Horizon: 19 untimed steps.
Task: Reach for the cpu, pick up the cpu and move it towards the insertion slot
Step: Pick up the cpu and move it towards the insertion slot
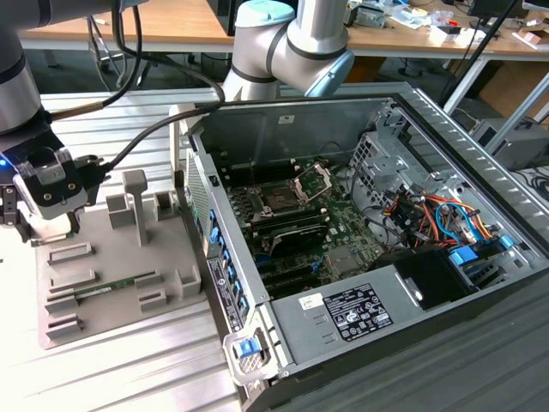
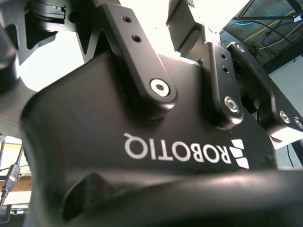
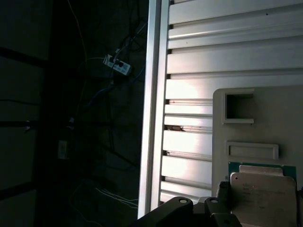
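The arm (image 1: 292, 39) shows a big grey joint at the top middle of the exterior view, while its wrist (image 1: 17, 86) stands at the far left edge with the gripper (image 1: 43, 197) hanging below it, pointing downward, a blue light glowing on its side.

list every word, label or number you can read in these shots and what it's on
White lettering on the black pincer body: a maker's mark, seen mirrored, not quoted here.
Print on the black-and-white sticker atop the grey metal power supply box: too small to read.
Faint print on the pale silvery square cpu: too blurred to read.
Nothing else is legible.
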Available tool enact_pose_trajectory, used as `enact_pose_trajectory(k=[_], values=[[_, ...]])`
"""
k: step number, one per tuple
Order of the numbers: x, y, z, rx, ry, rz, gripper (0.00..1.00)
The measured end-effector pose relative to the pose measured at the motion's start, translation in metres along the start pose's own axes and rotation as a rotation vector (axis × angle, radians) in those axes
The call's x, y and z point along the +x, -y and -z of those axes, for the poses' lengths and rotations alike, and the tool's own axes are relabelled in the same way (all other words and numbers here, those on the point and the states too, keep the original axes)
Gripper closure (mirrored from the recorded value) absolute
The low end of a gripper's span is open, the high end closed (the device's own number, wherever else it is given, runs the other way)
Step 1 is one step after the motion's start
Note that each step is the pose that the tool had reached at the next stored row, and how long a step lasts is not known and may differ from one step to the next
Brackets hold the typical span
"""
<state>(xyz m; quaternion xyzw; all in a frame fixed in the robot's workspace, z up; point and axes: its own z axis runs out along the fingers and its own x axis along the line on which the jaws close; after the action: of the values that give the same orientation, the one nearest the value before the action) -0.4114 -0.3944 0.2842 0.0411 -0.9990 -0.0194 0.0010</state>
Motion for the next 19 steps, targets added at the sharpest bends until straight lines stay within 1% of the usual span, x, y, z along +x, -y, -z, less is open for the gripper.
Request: enact_pose_trajectory(k=[19], values=[[0.0,-0.0003,0.0069,0.0,-0.0001,0.0,0.45]])
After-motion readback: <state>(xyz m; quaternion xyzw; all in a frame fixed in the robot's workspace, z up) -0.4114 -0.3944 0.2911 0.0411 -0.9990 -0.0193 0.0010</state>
